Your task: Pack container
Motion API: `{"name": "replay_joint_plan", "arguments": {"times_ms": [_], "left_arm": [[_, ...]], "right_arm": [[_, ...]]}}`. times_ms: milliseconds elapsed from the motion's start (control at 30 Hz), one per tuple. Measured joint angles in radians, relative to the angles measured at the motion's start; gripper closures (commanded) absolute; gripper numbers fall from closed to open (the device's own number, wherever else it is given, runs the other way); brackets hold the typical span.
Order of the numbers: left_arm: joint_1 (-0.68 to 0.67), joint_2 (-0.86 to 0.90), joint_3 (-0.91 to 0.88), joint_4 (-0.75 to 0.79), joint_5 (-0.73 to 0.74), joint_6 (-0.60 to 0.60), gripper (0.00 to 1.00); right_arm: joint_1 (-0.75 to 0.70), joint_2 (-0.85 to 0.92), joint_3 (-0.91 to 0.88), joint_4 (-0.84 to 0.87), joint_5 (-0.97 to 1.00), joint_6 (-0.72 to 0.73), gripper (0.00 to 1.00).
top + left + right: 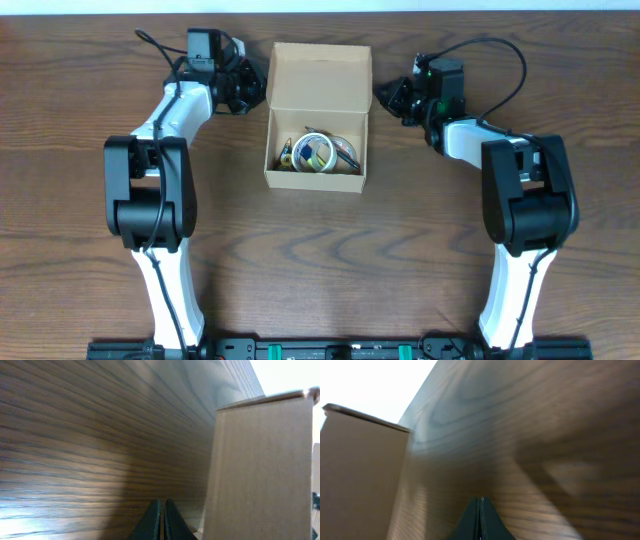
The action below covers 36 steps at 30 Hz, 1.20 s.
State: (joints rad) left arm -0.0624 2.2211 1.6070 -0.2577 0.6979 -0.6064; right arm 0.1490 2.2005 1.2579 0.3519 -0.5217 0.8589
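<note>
1. Currently both arms flank the container (pixel 315 182). The left gripper (pixel 252 92) sits just off one end of the raised flap lid (pixel 320 78), and the right gripper (pixel 383 97) just off the other end.
2. Jaws: the left wrist view shows the left gripper (pixel 161 520) with fingers pressed together, holding nothing. The right gripper (pixel 479 517) is the same, closed and empty.
3. Key relation: from the left gripper, the container (pixel 260 470) lies off to its right. From the right gripper, the container (pixel 360 475) lies off to its left. The lid's hinge line, the box's long axis, runs roughly from one gripper to the other.
4. Nearness: about even. Both tips are just beside the lid ends (contact can't be confirmed from overhead).
5. Contents: tape rolls (pixel 318 152) are already inside, on the side of the lid nearer the arm bases. The lid is upright, so the box is not shut.
6. Judgement: the step in hand looks like closing the lid. Either closed tip could push it over toward the bases. The risk is shoving the light box along the table (pixel 80 60) instead of folding the lid.
</note>
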Motion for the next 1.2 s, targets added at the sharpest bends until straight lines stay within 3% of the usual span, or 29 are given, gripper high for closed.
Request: {"name": "replay_joint_plan", "arguments": {"times_ms": [667, 1200], "left_arm": [[0.022, 0.002, 0.057, -0.008, 0.204, 0.080, 0.94], [0.027, 0.000, 0.131, -0.254, 0.288, 0.290, 0.94]], "right_arm": [[0.011, -0.003, 0.003, 0.180, -0.151, -0.059, 0.98], [0.010, -0.188, 0.003, -0.023, -0.180, -0.244, 0.98]]}}
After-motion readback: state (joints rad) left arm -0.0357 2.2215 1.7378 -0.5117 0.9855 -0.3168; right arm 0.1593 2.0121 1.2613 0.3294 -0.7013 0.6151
